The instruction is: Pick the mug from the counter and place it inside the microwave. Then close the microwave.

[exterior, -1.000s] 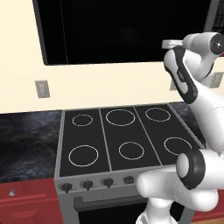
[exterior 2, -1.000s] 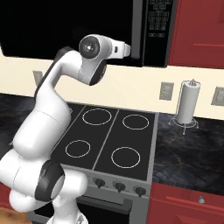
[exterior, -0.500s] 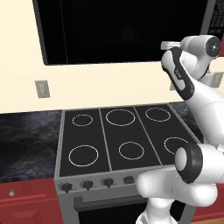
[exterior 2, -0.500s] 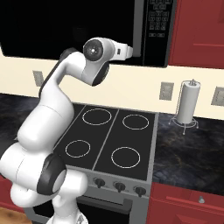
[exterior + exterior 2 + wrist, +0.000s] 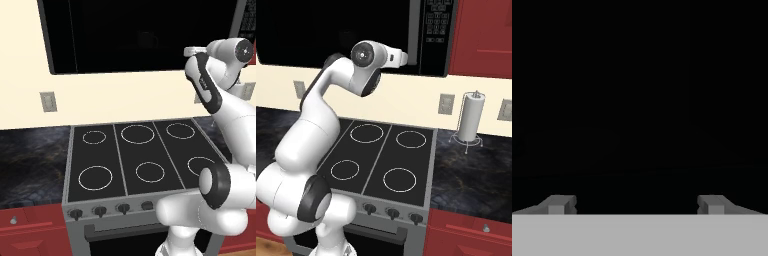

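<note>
- Pincer (image 5: 636, 204): we log its tips apart, nothing between them
- Microwave (image 5: 140, 35): dark cavity ahead of the pincer
- Mug (image 5: 148, 39): we judge a faint shape inside; door already closed

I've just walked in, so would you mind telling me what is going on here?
The robot arm is raised to the microwave above the stove. Its tool is open and empty, facing a dark space. A faint mug shape seems to sit in the microwave's dark cavity, though it is hard to make out. A paper towel roll stands on the counter.
</note>
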You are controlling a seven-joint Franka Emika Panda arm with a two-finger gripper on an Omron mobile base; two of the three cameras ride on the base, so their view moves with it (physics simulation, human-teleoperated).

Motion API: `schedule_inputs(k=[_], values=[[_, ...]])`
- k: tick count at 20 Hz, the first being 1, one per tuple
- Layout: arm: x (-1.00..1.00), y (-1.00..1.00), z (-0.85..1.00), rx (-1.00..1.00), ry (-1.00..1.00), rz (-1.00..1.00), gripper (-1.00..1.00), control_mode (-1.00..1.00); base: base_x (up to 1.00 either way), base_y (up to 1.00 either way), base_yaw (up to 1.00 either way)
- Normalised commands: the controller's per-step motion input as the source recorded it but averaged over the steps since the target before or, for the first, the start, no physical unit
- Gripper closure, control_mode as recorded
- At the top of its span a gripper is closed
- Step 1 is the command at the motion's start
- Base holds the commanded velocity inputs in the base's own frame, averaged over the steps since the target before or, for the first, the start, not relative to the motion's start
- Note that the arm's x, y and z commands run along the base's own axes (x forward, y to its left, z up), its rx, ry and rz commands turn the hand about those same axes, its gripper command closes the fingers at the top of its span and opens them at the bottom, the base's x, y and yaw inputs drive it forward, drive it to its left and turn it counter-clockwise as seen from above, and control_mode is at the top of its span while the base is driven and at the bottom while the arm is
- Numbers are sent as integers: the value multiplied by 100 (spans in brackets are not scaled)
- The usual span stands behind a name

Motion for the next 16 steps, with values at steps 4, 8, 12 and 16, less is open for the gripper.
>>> schedule_inputs(k=[4,8,12,16], values=[[13,0,0,0,0,0,-100,-100,0,0,0],[0,0,0,0,0,0,-100,-100,0,0,0],[0,0,0,0,0,0,-100,-100,0,0,0],[-23,0,3,0,-6,0,-100,-100,0,0,0]])
